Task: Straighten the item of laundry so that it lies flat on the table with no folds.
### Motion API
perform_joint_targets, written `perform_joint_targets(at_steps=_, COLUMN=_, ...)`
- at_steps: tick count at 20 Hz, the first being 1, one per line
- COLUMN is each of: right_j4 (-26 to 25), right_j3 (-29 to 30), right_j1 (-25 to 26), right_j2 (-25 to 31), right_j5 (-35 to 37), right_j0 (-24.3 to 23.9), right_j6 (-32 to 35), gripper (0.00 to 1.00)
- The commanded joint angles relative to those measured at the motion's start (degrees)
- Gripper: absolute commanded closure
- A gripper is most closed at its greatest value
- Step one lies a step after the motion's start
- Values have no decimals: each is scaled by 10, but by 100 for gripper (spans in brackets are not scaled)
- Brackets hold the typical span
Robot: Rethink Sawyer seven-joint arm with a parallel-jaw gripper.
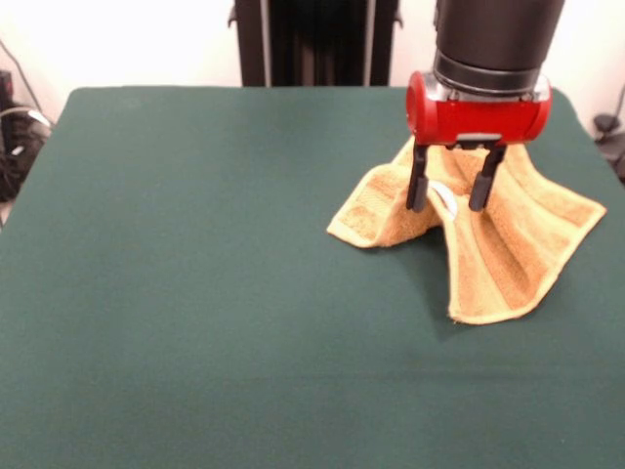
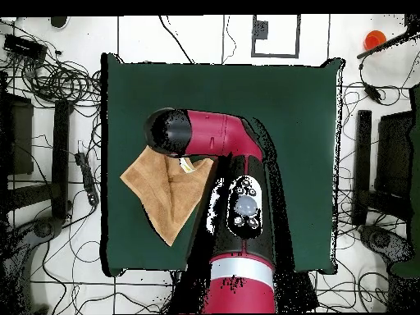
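The golden-orange towel lies rumpled at the right side of the dark green table, with a raised fold through its middle and two corners spread toward the front. My gripper is open and points straight down, its fingers either side of the raised fold and the small white label. In the overhead view the towel lies at the left edge of the table. The arm's wrist covers the gripper there.
The towel's far right corner lies close to the table's right edge. The robot's pedestal stands behind the far edge. Cables and stands surround the table on the floor.
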Motion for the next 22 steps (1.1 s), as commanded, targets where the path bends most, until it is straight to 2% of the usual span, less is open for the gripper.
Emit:
perform_joint_targets(at_steps=1, right_j4=-27, right_j3=23, right_j1=32, right_j2=66, right_j5=31, right_j0=-3, right_j6=0, gripper=0)
perform_joint_targets(at_steps=22, right_j4=-38, right_j3=26, right_j1=49, right_j2=66, right_j5=13, right_j0=-6, right_j6=-7, gripper=0)
